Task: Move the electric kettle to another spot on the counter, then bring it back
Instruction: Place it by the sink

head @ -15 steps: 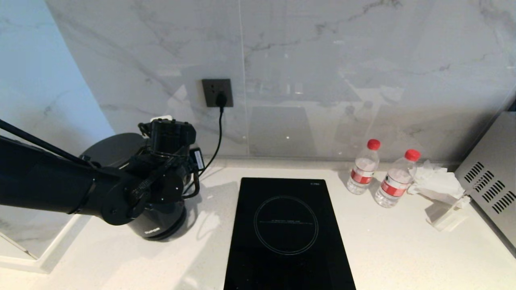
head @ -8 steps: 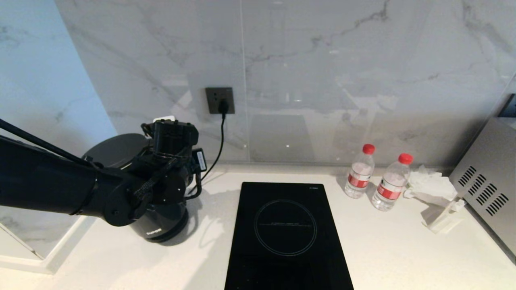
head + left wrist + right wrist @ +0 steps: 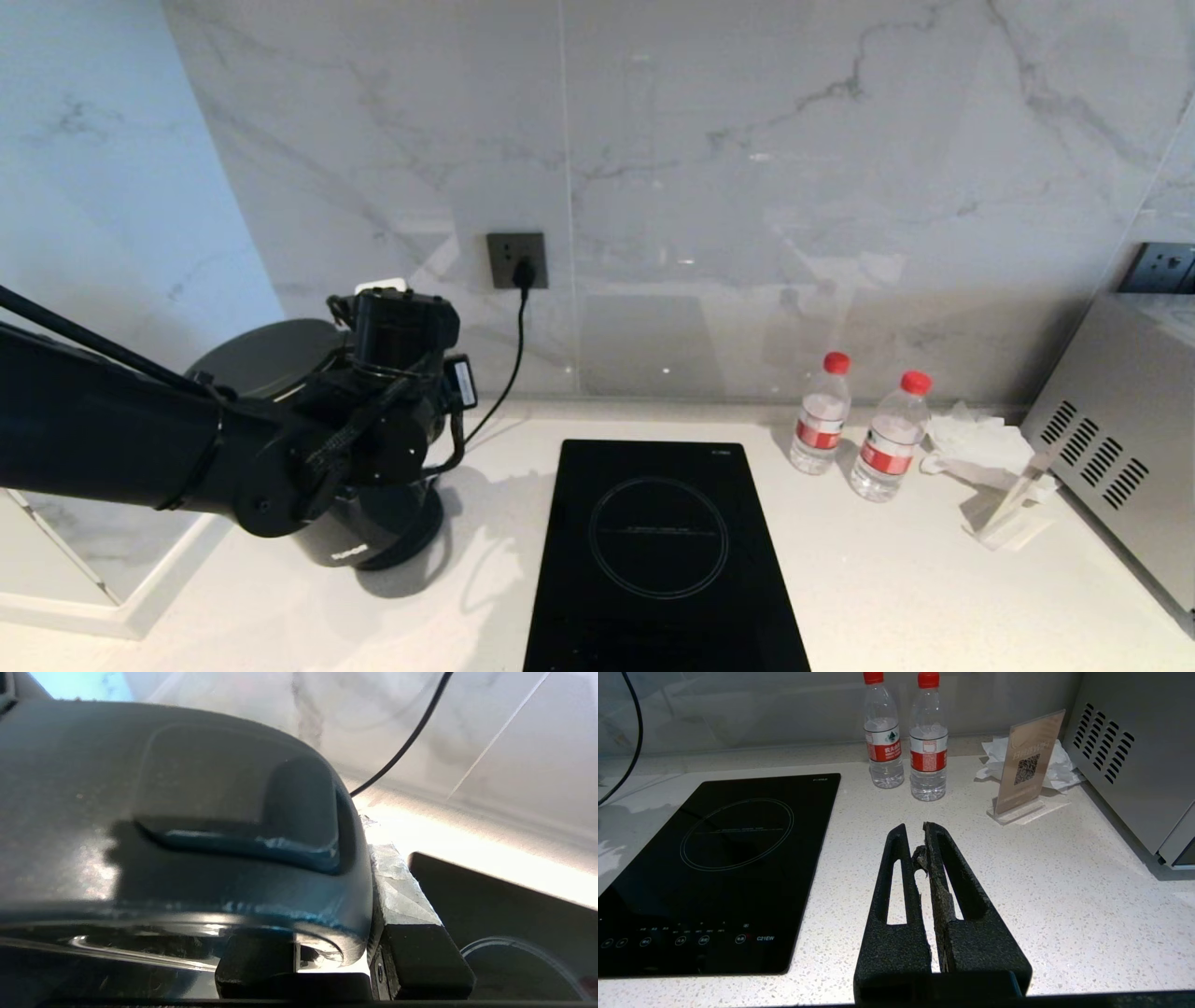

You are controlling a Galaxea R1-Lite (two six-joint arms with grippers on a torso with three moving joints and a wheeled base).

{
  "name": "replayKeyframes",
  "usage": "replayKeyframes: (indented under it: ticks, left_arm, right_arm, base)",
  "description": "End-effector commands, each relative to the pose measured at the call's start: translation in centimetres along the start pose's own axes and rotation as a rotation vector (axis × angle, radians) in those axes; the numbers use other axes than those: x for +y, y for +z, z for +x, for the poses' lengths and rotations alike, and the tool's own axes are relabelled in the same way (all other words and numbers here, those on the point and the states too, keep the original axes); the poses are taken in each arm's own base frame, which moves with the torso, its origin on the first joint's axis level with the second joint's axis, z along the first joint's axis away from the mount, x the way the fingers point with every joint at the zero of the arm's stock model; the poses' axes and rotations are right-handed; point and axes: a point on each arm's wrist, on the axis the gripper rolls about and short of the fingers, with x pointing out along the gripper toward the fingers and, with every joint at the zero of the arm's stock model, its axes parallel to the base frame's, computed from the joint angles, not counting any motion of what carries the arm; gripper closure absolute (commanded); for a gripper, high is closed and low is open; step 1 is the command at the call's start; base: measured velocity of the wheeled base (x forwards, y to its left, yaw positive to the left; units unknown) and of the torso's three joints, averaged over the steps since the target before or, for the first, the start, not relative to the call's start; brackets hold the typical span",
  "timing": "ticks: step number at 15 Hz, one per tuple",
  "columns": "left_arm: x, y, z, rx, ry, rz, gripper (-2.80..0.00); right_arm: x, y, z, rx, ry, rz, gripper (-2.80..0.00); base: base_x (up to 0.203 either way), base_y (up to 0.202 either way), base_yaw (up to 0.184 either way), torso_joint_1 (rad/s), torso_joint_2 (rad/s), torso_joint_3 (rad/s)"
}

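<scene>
The glossy black electric kettle (image 3: 373,537) with its flat grey lid (image 3: 266,359) stands at the left end of the white counter (image 3: 887,579), half hidden by my left arm (image 3: 364,439). In the left wrist view my left gripper (image 3: 327,926) is shut on the kettle's thick loop handle (image 3: 233,886), one grey pad (image 3: 404,891) pressed against its side. Whether the kettle's bottom touches the counter I cannot tell. My right gripper (image 3: 915,828) hangs shut and empty over the counter to the right of the hob, outside the head view.
A black glass hob (image 3: 663,551) lies in the middle of the counter. Right of it are two water bottles (image 3: 821,413) (image 3: 881,436), crumpled tissue (image 3: 976,437), a small sign stand (image 3: 1013,509) and a steel appliance (image 3: 1120,439). A cord (image 3: 499,392) runs down from the wall socket (image 3: 516,260).
The whole view has shifted: wall, hob and bottles sit lower in the picture, so the camera has moved. My left gripper keeps its hold on the kettle's handle.
</scene>
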Motion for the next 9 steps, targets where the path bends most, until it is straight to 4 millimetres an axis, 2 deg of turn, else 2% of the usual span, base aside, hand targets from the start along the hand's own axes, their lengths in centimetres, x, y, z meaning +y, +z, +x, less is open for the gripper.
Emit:
replayKeyframes:
  ticks: [1,3,6,9]
  left_arm:
    - [0.4,-0.6,-0.3,0.015,0.008,0.021,0.0]
    - [1.0,-1.3,-1.4,0.031,0.001,0.057,0.0]
    - [0.9,-2.8,-5.3,0.038,-0.093,0.09,0.0]
    - [1.3,-3.1,-8.4,0.006,-0.186,0.07,0.0]
  right_arm:
    - [0.0,0.0,0.0,0.0,0.0,0.001,0.0]
    - [0.0,0.0,0.0,0.0,0.0,0.001,0.0]
    - [0.0,0.0,0.0,-0.001,0.0,0.001,0.0]
    - [0.0,0.0,0.0,0.0,0.0,0.001,0.0]
  base:
    - [0.0,0.0,0.0,0.0,0.0,0.0]
    - [0.0,0.0,0.0,0.0,0.0,0.0]
    - [0.0,0.0,0.0,0.0,0.0,0.0]
    - [0.0,0.0,0.0,0.0,0.0,0.0]
